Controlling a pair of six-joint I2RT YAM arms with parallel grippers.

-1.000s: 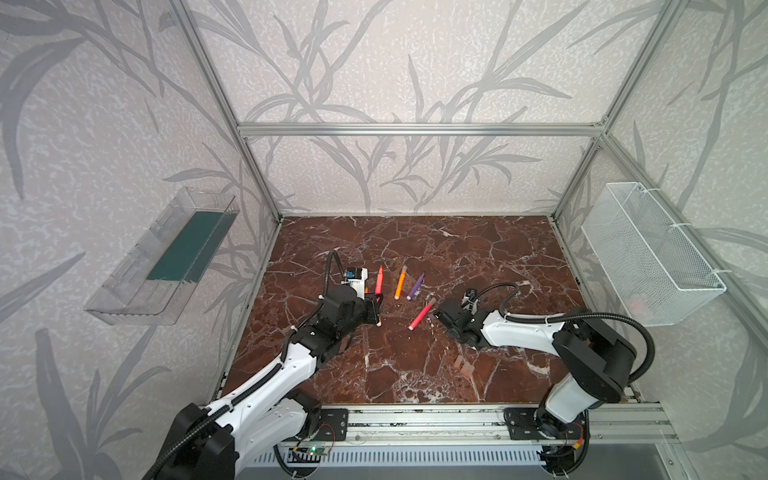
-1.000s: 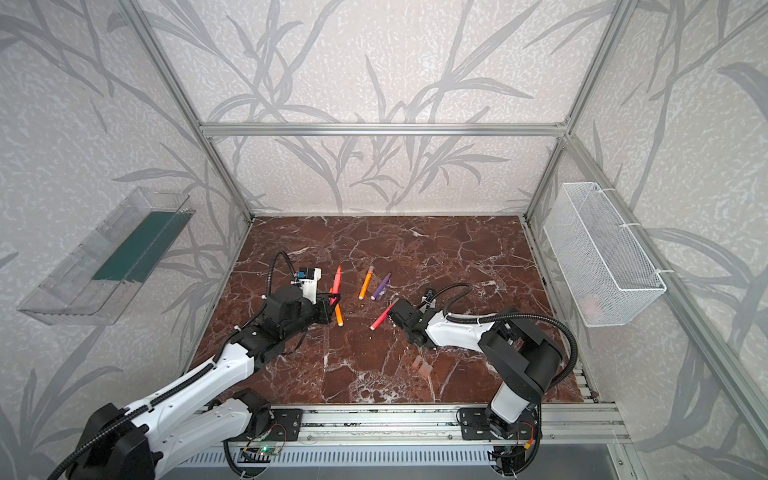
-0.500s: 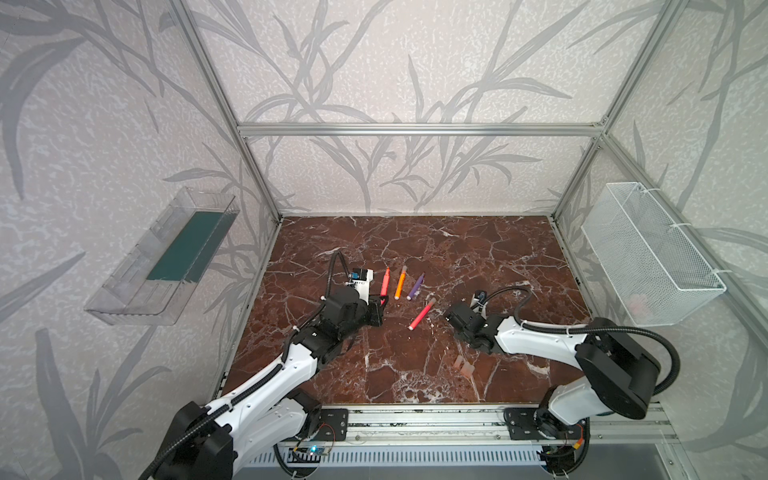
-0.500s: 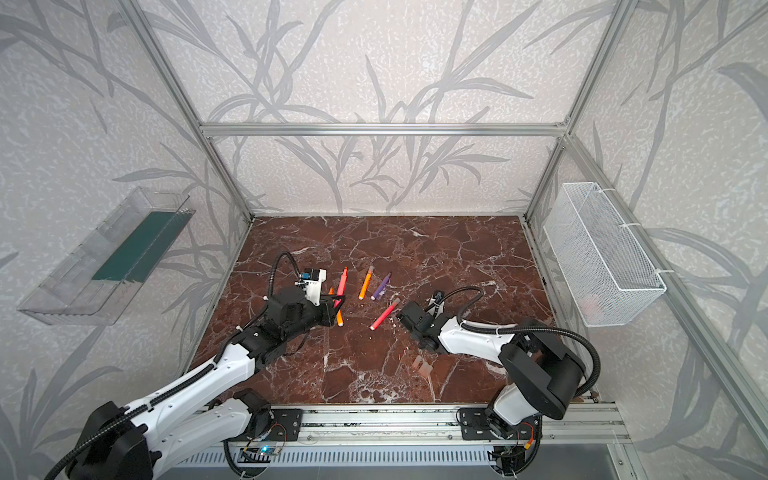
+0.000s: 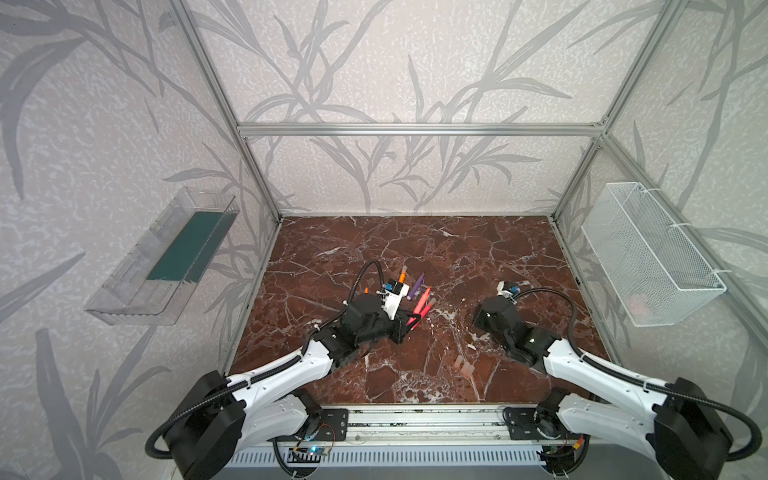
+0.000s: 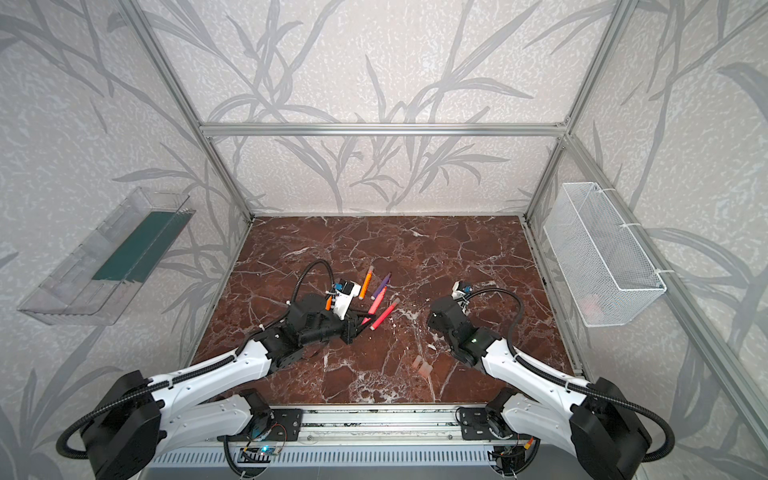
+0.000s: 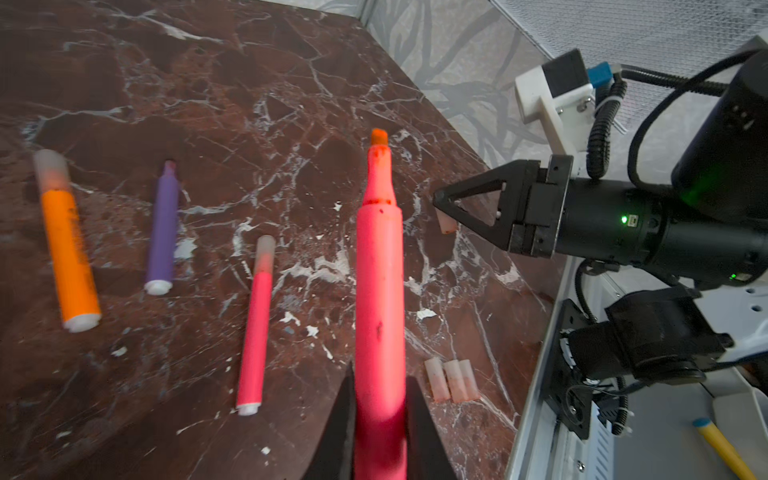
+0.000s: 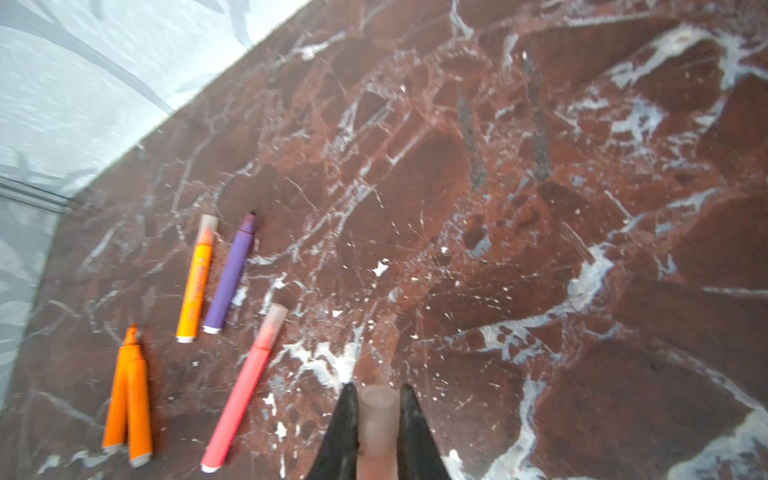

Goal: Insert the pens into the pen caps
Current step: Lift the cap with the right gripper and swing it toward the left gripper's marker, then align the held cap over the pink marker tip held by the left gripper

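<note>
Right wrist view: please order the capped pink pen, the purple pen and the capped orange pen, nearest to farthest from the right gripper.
1. Capped pink pen: closest to the right gripper.
2. Purple pen: beyond the pink one.
3. Capped orange pen: beside the purple pen, far side.

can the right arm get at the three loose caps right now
Probably not yet: nothing blocks the three loose caps, but the right hand is shut on a cap.
</note>
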